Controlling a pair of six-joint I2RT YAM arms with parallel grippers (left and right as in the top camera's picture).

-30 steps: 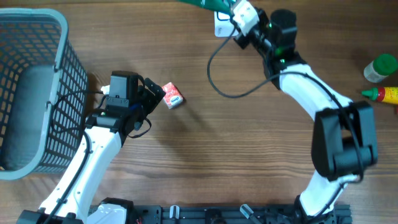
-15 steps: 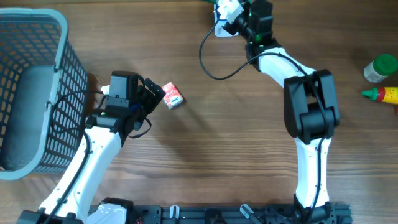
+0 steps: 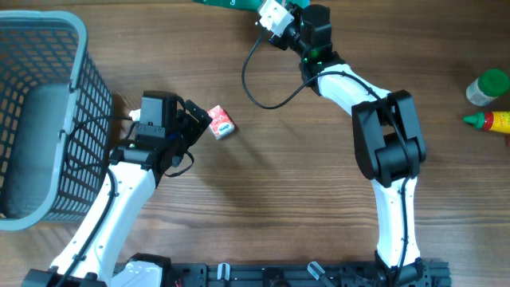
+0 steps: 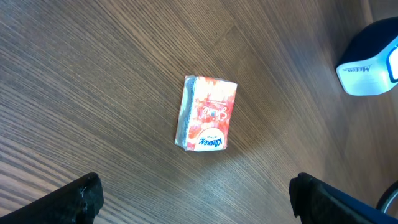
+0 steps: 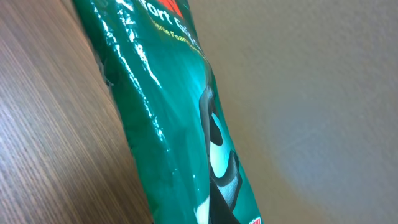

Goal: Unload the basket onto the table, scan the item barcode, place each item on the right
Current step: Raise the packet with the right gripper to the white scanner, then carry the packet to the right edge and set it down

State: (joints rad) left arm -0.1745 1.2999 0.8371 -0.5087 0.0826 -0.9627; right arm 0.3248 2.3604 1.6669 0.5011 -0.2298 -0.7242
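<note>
- The green shiny packet (image 3: 227,3) is sitting in the right pincer (image 3: 256,7), which is pressing tightly on it. The packet is sticking out ahead of this pincer, over the far edge of the worktop (image 3: 303,183).
- In the right wrist view, the packet is filling the middle and running slantwise just ahead of the pincer.
- The left pincer (image 4: 194,190) is standing wide and is holding nothing. Its dark fingers (image 4: 81,199) are showing at the two lower corners.
- A small red tissue pack (image 4: 207,114) is lying flat just ahead of the left pincer, apart from both fingers.
- A blue and white device (image 4: 370,59) is standing farther ahead, to the right.
- A grey basket (image 3: 80,48) is standing behind the left pincer, beside its arm.
- Two bottles (image 3: 488,86) are well apart from the right pincer.
</note>
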